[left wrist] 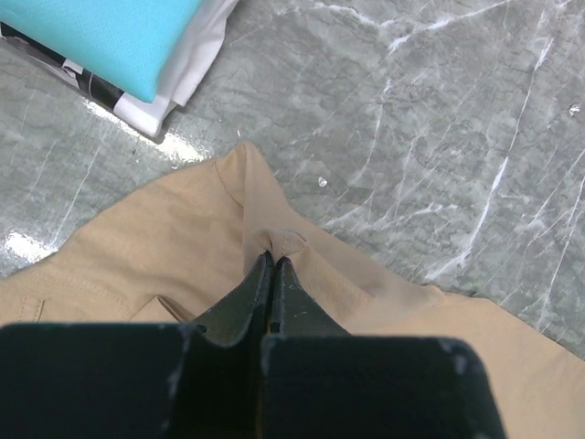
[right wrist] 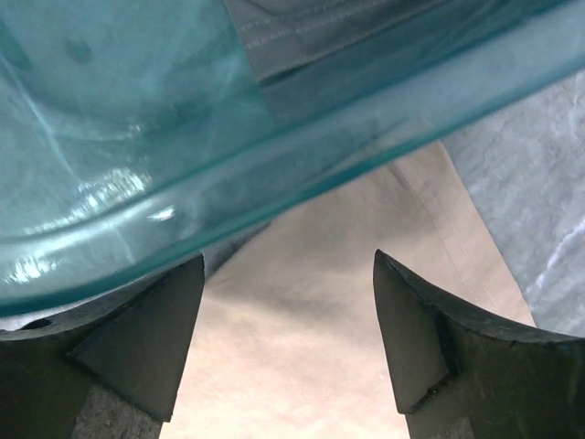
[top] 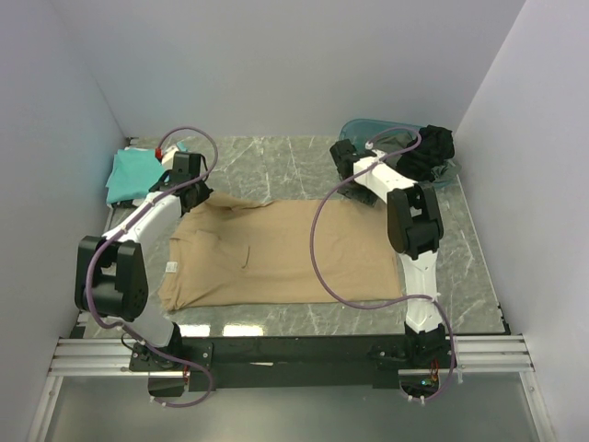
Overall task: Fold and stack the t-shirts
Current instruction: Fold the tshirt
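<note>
One tan t-shirt [top: 276,253] is lying spread across the middle of the marble table [top: 276,161]. Left gripper [left wrist: 272,267] is pinching a raised fold at its far-left corner, jaws closed on the cloth. Right gripper [right wrist: 288,338] is hovering over the far-right corner with jaws wide apart, holding nothing, just beside a translucent teal bin [top: 368,129]. One teal t-shirt [top: 133,173] is sitting folded at far left on a white t-shirt [left wrist: 196,64].
</note>
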`<state>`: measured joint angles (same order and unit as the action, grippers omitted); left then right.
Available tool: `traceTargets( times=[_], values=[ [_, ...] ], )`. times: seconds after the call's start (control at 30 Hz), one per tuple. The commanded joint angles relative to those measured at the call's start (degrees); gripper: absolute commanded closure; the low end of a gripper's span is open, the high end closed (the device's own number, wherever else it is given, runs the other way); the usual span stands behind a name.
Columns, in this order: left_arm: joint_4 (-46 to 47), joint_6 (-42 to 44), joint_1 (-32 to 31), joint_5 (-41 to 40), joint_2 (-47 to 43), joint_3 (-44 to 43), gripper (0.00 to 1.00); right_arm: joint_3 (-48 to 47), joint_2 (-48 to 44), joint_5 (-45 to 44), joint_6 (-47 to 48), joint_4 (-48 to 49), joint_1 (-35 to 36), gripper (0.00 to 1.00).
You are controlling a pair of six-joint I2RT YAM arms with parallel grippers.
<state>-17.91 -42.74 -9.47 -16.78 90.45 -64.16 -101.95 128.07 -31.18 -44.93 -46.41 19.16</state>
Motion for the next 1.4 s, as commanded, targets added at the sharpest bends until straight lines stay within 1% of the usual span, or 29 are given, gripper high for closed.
traceTargets(
  times=[0.0,0.03,0.23,0.3,0.33,0.43,0.57,0.77,1.0,1.07,1.17,1.2,1.37],
  values=[
    [1.04,-0.41,-0.19,-0.54,-3.44,0.26,1.00,-0.18,-0.18,-3.10,-1.74,-2.45,1.32,0.20],
    [0.95,-0.41,-0.19,-0.63,-3.62,0.44,1.00,0.78,-0.45,-3.19,-1.92,-2.72,1.41,0.21],
    [1.21,-0.50,-0.19,-0.98,-4.32,1.23,1.00,3.94,-2.91,-3.63,-2.89,-3.33,0.27,0.40],
    [1.13,-0.50,-0.19,-0.80,-4.50,1.41,1.00,4.48,-3.44,-2.93,-2.54,-2.63,-0.08,0.44],
    [0.95,-0.59,-0.19,-0.72,-4.41,1.49,1.00,4.31,-3.44,-2.92,-2.36,-2.11,-0.09,0.46],
    [0.60,-0.68,-0.19,-0.89,-4.94,1.76,1.00,1.77,-2.21,-3.18,-2.27,-3.41,-0.35,0.58],
    [0.86,-0.41,-0.19,-0.98,-6.51,2.55,1.00,0.09,-1.51,-3.71,-2.09,-3.33,-0.44,0.62],
    [0.86,0.11,-0.19,-1.06,-7.40,3.08,1.00,-2.11,-0.37,-4.50,-1.13,-3.42,-1.40,0.62],
    [1.21,-0.24,-0.19,-0.10,-8.28,3.78,1.00,-2.81,0.16,-2.67,-0.25,-3.69,-1.76,0.64],
    [1.39,-0.24,-0.19,0.16,-8.45,3.95,1.00,-2.99,0.34,-2.22,-0.42,-3.95,-1.84,0.61],
    [1.30,-0.24,-0.19,0.34,-8.37,3.78,1.00,-2.90,0.86,-0.55,-0.86,-3.34,-1.76,0.61],
    [1.30,-0.24,-0.19,0.43,-8.45,3.87,1.00,-3.60,1.13,-0.64,-1.04,-3.51,-1.58,0.59],
    [1.21,-0.06,-0.19,0.25,-8.98,3.87,1.00,-6.50,3.41,-0.20,-2.00,-5.26,-0.70,0.58]
  ],
)
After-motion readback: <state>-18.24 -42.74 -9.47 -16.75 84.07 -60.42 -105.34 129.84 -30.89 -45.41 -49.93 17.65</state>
